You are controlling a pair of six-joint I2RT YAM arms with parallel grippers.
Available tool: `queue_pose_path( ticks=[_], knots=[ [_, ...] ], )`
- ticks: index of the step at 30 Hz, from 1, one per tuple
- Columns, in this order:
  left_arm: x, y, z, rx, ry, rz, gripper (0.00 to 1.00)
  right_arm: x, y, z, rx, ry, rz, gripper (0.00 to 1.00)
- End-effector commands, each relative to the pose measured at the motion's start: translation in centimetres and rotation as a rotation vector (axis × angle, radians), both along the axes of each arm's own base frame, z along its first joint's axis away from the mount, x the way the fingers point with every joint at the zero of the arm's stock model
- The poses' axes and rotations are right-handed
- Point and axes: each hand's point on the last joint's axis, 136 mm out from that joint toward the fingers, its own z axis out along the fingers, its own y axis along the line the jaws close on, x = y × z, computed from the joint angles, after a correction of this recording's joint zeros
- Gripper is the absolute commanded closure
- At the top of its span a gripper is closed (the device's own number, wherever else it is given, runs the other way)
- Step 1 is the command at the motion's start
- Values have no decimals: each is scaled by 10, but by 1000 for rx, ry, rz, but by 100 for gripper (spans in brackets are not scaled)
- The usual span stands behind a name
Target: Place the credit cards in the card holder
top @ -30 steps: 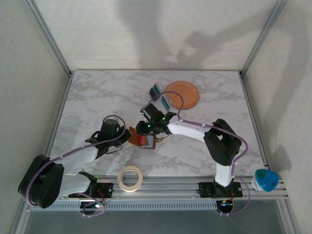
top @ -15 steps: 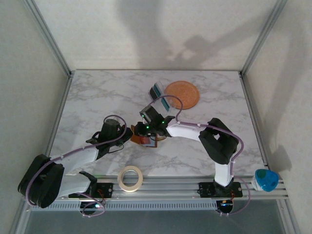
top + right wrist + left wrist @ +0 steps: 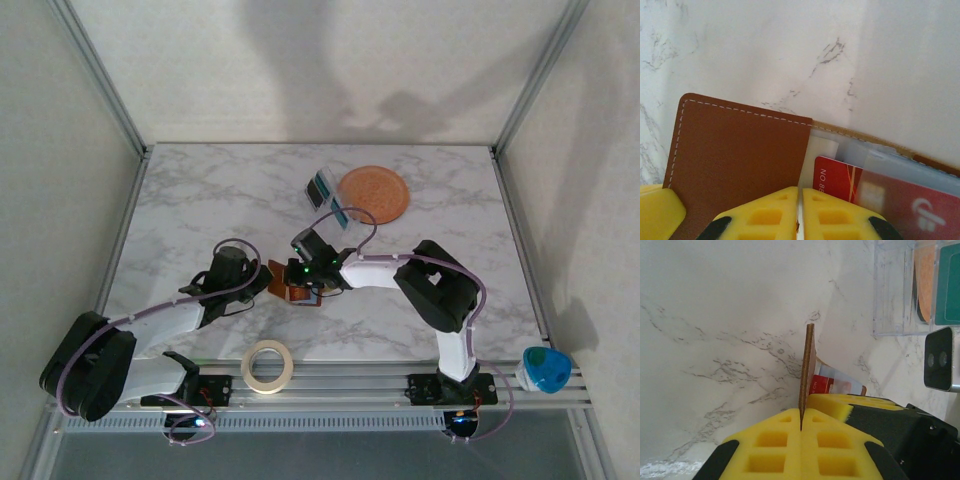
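At mid counter (image 3: 190,210), left end effector (image 3: 801,426) is clamped on the card holder's (image 3: 292,293) thin leather flap, right end effector (image 3: 799,212) pads together at its inner pocket, pinch unclear; red card (image 3: 840,182) there looks stiff, slick: grip its short edge.

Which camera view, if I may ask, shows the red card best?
Right wrist view: the red card lies close, its print readable. Left wrist shows a small corner; top external just a red speck.
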Motion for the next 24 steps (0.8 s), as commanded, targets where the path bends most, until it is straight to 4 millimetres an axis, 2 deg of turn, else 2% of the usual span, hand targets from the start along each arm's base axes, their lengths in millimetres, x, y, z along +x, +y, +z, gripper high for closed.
queue_pose_path(
  ticks=[1, 7, 16, 20, 24],
  knots=[
    [2, -4, 0, -12, -14, 2, 100, 3, -21, -7, -85, -33, -33, 89],
    [0, -7, -5, -9, -2, -8, 100, 8, -22, 9, -90, -70, -38, 86],
    [-2, -10, -5, -21, 1, 2, 100, 11, -24, 37, -66, -98, -13, 68],
    [-4, -15, -4, -23, 1, -8, 100, 12, -38, 37, -143, -105, 6, 56],
    [-4, -15, -5, -13, 2, -4, 100, 2, -36, 32, -173, -88, 48, 48]
  ],
)
